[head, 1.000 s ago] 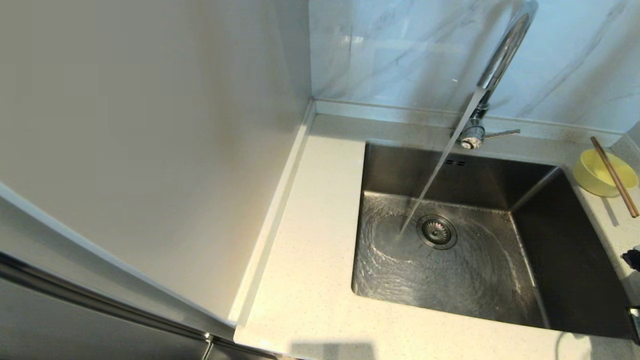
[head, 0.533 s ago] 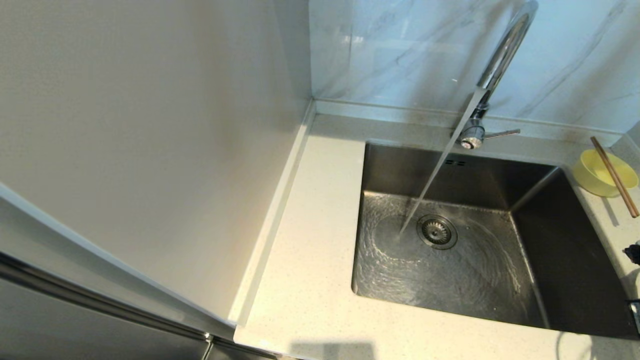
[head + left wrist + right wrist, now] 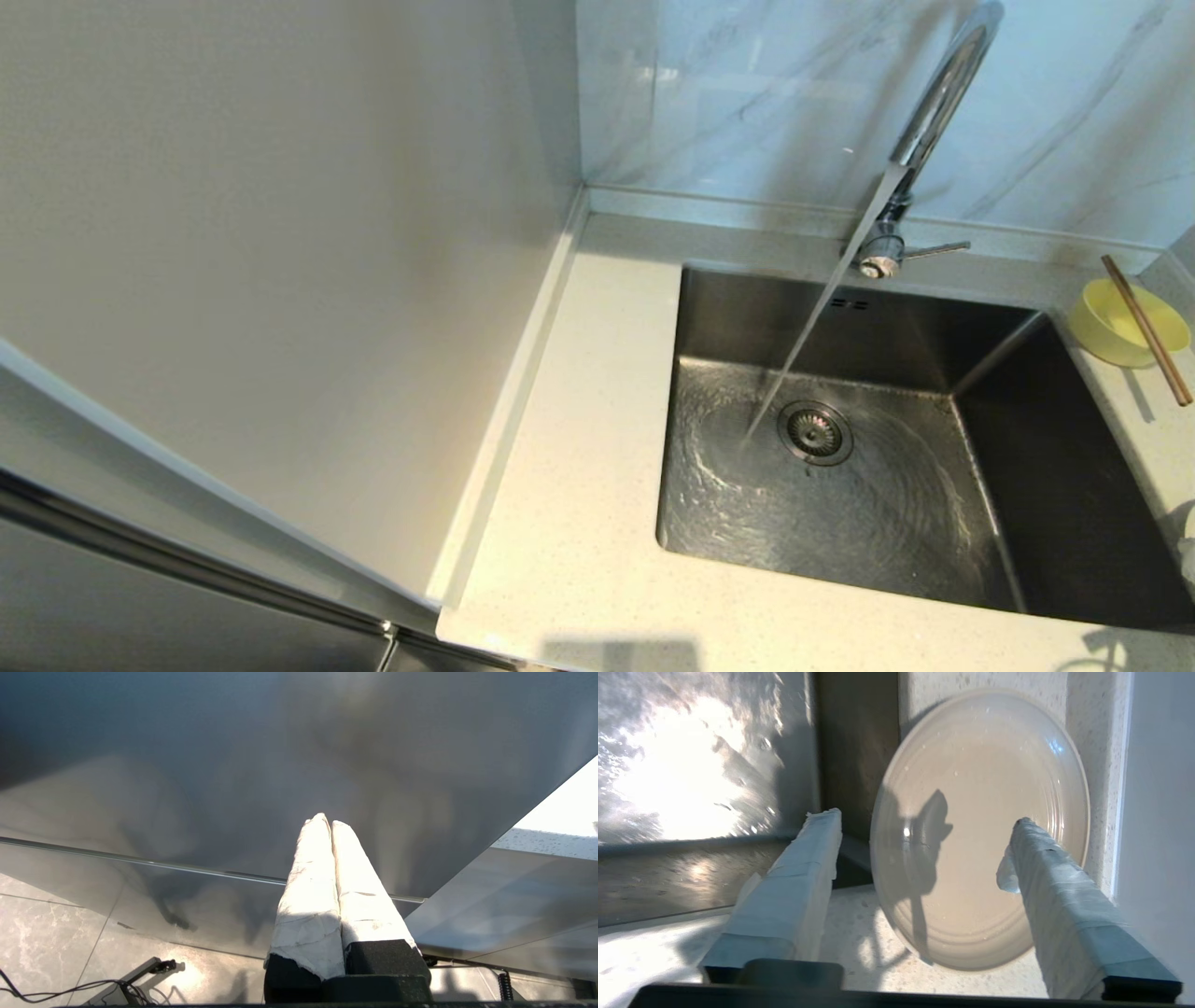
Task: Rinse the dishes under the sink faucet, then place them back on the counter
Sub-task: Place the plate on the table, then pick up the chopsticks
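Water streams from the chrome faucet into the steel sink, near the drain. A pale-yellow bowl stands on the counter at the sink's far right corner, with a brown chopstick lying across its rim. The cream-white plate lies flat on the counter right of the sink, its edge over the sink rim. My right gripper hovers open above the plate, holding nothing; it is out of the head view. My left gripper is shut and empty, parked low beside the cabinet.
A plain wall panel stands along the counter's left side and a grey-veined marble wall at the back. The faucet's lever points right. A low raised edge runs behind the sink.
The dark right gripper tip at the head view's right edge has drawn out of sight. Water keeps running; bowl and chopstick have not moved.
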### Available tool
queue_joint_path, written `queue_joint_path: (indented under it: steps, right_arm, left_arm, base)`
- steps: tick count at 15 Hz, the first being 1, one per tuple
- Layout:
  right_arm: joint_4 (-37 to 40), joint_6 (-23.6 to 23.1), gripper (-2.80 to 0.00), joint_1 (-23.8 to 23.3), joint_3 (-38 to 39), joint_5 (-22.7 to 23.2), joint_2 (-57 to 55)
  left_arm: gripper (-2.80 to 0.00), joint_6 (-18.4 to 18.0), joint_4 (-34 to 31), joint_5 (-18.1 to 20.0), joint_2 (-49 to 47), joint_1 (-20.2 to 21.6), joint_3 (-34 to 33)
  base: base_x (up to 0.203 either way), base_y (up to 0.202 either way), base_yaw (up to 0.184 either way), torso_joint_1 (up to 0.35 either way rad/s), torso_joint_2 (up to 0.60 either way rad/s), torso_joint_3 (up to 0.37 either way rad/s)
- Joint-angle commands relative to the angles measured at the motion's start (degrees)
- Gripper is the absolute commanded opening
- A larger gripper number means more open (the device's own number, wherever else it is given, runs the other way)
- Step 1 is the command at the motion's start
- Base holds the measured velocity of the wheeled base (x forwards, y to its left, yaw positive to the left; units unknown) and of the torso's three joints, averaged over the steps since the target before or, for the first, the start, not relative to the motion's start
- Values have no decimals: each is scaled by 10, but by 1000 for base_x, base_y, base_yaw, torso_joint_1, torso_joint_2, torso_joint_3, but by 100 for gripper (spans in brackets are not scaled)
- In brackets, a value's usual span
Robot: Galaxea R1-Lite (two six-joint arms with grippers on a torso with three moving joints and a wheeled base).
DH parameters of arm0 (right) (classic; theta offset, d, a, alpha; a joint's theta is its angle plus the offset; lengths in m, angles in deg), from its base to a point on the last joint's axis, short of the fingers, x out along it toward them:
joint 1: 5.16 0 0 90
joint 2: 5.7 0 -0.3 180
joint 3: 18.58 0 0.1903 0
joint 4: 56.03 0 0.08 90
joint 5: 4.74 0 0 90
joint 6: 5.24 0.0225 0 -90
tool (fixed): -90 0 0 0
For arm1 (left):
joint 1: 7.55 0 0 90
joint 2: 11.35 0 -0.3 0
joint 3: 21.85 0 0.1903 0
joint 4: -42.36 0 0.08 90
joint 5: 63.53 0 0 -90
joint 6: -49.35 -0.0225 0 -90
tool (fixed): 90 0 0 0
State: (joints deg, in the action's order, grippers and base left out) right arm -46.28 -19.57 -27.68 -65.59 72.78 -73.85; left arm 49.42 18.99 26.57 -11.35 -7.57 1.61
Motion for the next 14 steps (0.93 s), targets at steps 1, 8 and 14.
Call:
queue_joint_path:
  steps: [1,8,14]
  right_arm:
    - [-45,0,0,-6,18,4,22]
    - [-200,14,0,-8,-28,46,5]
    - [-199,51,0,14,-293,201,-187]
  left_arm:
    - [-280,0,0,0,0,0,0]
    - [-280,0,0,0,0,-1,0]
    - [-280,0,0,0,0,0,0]
  base:
    - [0,0,0,0,0,0]
    - [0,0,0,0,0,0]
    - [0,0,0,0,0,0]
